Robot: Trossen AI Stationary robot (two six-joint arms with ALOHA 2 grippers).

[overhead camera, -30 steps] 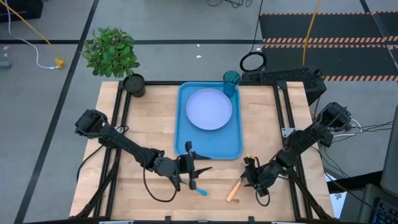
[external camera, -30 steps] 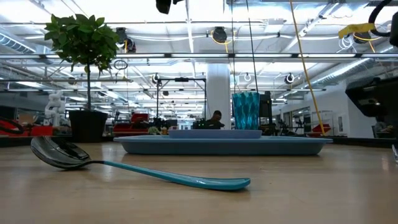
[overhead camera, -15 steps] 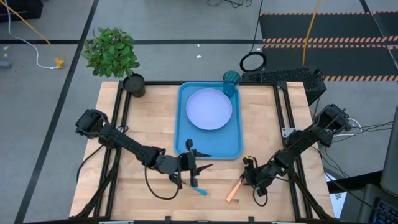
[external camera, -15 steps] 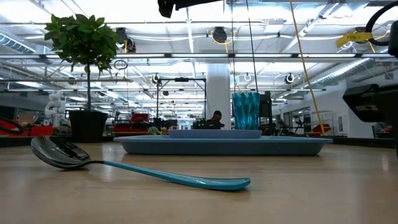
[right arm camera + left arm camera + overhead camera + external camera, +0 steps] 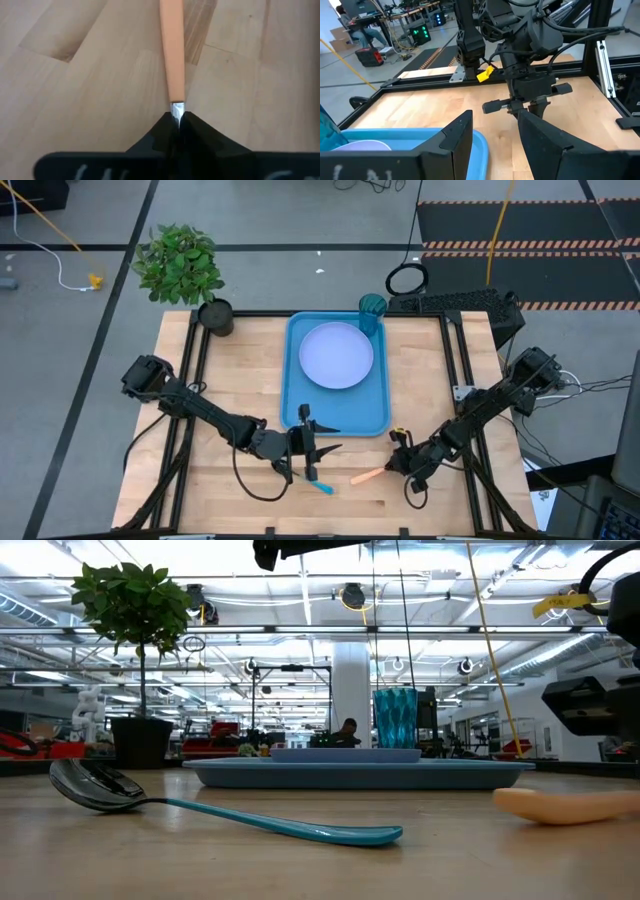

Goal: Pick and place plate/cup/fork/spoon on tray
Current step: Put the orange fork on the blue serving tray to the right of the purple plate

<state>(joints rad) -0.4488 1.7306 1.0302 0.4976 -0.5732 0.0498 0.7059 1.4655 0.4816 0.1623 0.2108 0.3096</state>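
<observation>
The right gripper (image 5: 398, 462) pinched the fork (image 5: 366, 475) by its metal end; the left gripper (image 5: 318, 448) stood open over the spoon (image 5: 315, 479)

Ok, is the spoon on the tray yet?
No: in the high view the spoon lies on the bare table, just short of the tray, under the left gripper.

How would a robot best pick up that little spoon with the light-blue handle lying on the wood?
Probably from straight above, pinching across the slim light-blue handle of the spoon: it lies flat on the wooden table with bare wood either side, while its dark bowl is wide and rounded.
</observation>
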